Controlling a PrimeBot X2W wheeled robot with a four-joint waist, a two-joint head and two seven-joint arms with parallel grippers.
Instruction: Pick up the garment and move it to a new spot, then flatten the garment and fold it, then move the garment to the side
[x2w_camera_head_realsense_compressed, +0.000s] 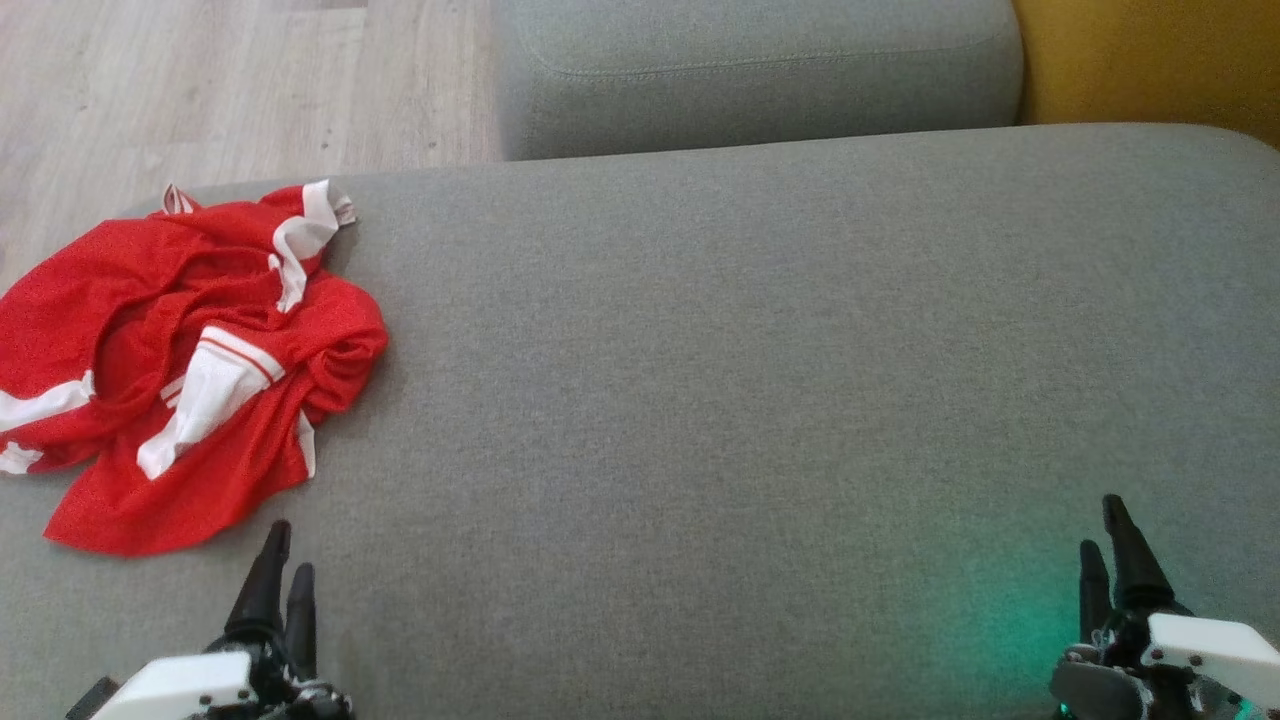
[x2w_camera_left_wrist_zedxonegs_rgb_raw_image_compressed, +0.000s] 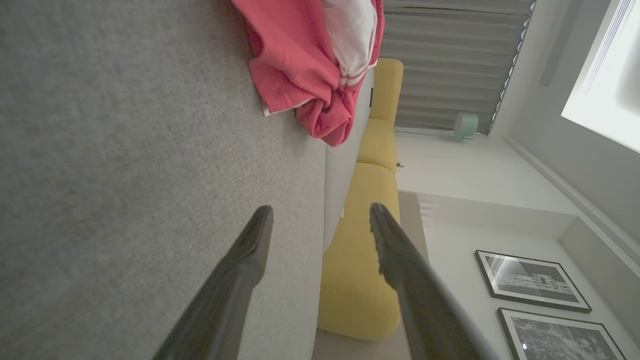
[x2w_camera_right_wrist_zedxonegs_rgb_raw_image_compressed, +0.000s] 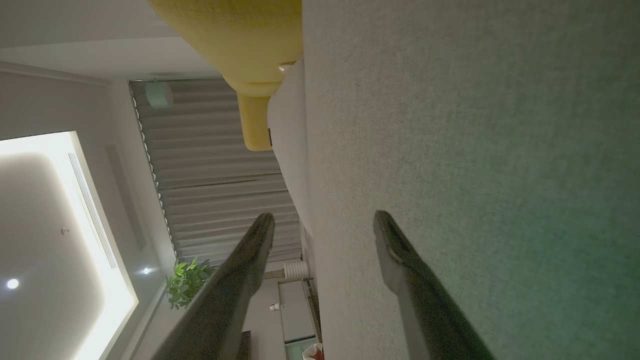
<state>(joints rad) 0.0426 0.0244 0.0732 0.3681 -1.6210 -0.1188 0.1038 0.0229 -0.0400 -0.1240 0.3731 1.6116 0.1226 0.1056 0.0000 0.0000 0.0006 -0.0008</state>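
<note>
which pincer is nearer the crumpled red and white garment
The left pincer, just short of the red and white garment; the right pincer sits far across the grey fabric cushion.

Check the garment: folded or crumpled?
Crumpled: the red garment lies bunched in a heap on the grey cushion, white trim twisted.

garment (x2w_camera_head_realsense_compressed: 190, 360): red, white bands with thin red stripes | sofa cushion (x2w_camera_head_realsense_compressed: 750, 400): plain grey weave, green tint well apart from garment | floor (x2w_camera_head_realsense_compressed: 200, 80): pale wood grain | seat (x2w_camera_head_realsense_compressed: 1150, 60): mustard yellow | left gripper (x2w_camera_head_realsense_compressed: 290, 548), right gripper (x2w_camera_head_realsense_compressed: 1100, 522): black fingers, white shells
</note>
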